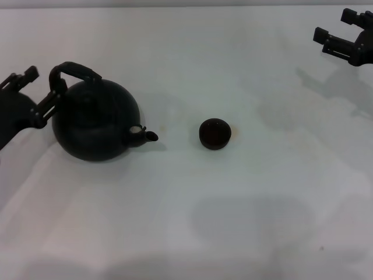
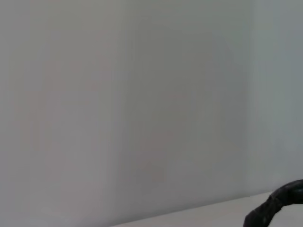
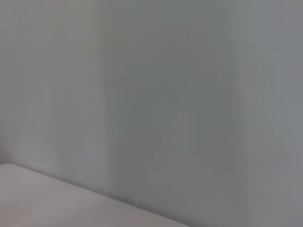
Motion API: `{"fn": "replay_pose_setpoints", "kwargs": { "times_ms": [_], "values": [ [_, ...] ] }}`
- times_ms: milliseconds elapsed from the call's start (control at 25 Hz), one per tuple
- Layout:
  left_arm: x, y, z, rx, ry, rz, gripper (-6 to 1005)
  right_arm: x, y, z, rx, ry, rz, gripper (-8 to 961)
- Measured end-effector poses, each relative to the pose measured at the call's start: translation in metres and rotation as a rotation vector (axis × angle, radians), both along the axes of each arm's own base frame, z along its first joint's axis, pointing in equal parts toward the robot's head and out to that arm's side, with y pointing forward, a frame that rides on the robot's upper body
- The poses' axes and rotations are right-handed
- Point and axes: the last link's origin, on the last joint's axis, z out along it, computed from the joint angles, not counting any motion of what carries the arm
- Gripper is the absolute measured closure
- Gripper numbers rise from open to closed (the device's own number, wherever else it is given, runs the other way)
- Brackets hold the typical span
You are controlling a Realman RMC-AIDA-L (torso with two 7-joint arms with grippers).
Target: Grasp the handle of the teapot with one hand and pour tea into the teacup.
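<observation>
The black round teapot (image 1: 96,123) stands at the table's left in the head view, its short spout (image 1: 147,135) pointing right toward the teacup (image 1: 214,133). The small dark teacup sits near the table's middle, a spout's length or more from the spout tip. The arched handle (image 1: 74,70) rises over the pot's left top. My left gripper (image 1: 38,92) is open right beside the handle's left end, one finger near the handle's foot and nothing held. A dark curved piece (image 2: 279,204) shows at the left wrist view's edge. My right gripper (image 1: 338,28) hangs open at the far right, away from both objects.
The white table (image 1: 245,221) runs under everything, with a pale wall behind it in both wrist views. A faint brownish stain lies beside the teacup.
</observation>
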Motion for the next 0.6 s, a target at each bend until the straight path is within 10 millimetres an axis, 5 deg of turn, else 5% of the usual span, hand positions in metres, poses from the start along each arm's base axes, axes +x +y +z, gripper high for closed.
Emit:
{"fn": "replay_pose_setpoints", "kwargs": {
  "times_ms": [320, 600],
  "values": [
    [-0.008, -0.023, 0.012, 0.073, -0.022, -0.005, 257, 0.002, -0.001, 0.002, 0.005, 0.0, -0.003, 77],
    [-0.033, -0.063, 0.034, 0.2, -0.039, 0.091, 169, 0.008, -0.004, 0.007, 0.023, -0.012, -0.011, 77]
  ]
}}
